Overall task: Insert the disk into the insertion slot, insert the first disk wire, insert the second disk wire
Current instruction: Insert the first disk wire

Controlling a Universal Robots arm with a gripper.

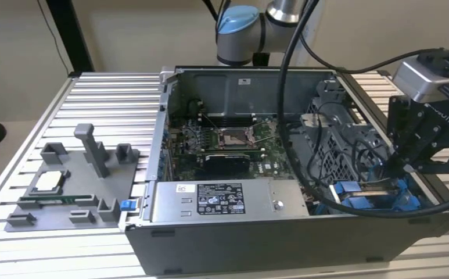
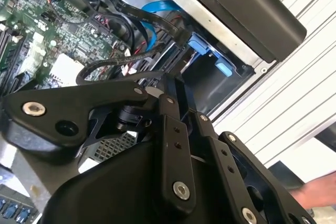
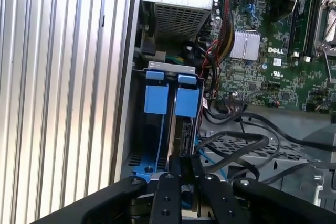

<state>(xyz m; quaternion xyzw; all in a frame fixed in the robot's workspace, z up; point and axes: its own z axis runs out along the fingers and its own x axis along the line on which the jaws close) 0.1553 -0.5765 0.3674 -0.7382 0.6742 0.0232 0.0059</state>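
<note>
Claw (image 3: 185,167) narrow, tips at end of disk (image 3: 187,102).
It sits in insertion slot (image 3: 170,67); black cables (image 3: 236,142) just beside.

- Arm (image 1: 241,29): grey joints with a blue cap, upright at the upper centre of the exterior view.
- Wrist (image 1: 424,75): grey block, tilted, at the exterior view's upper right.
- Gripper (image 1: 395,165): black, pointing down and toward the exterior view's left, at its right side.
- Black gripper links run forward in both wrist views.
</note>
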